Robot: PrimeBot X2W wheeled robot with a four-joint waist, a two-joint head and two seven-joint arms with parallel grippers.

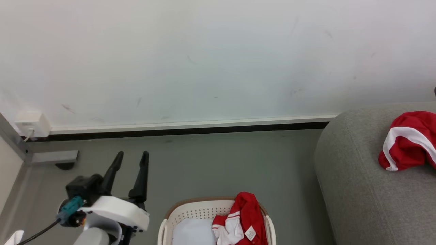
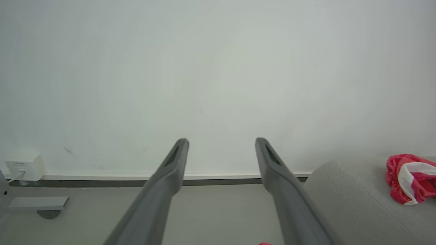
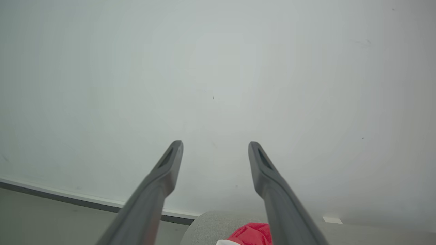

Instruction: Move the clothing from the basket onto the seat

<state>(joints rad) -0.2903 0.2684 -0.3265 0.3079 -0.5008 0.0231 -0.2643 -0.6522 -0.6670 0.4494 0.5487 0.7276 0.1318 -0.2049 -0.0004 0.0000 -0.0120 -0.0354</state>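
One red and white piece of clothing (image 1: 242, 221) lies in the white basket (image 1: 184, 214) at the bottom centre of the head view, draped over its right side, white label showing. Another red and white garment (image 1: 408, 141) rests on the grey seat (image 1: 354, 183) at the right; it shows too in the left wrist view (image 2: 410, 178) and below the right fingers (image 3: 250, 234). My left gripper (image 1: 132, 156) hangs open and empty over the floor, left of the basket (image 2: 221, 141). In the right wrist view my right gripper (image 3: 215, 143) is open and empty above the seat (image 3: 207, 228).
A white wall with a dark baseboard (image 1: 184, 129) runs behind everything. A white outlet box (image 1: 32, 124) and a grey metal frame foot (image 1: 54, 157) stand at the far left. Grey floor (image 1: 218, 166) lies between the basket and the wall.
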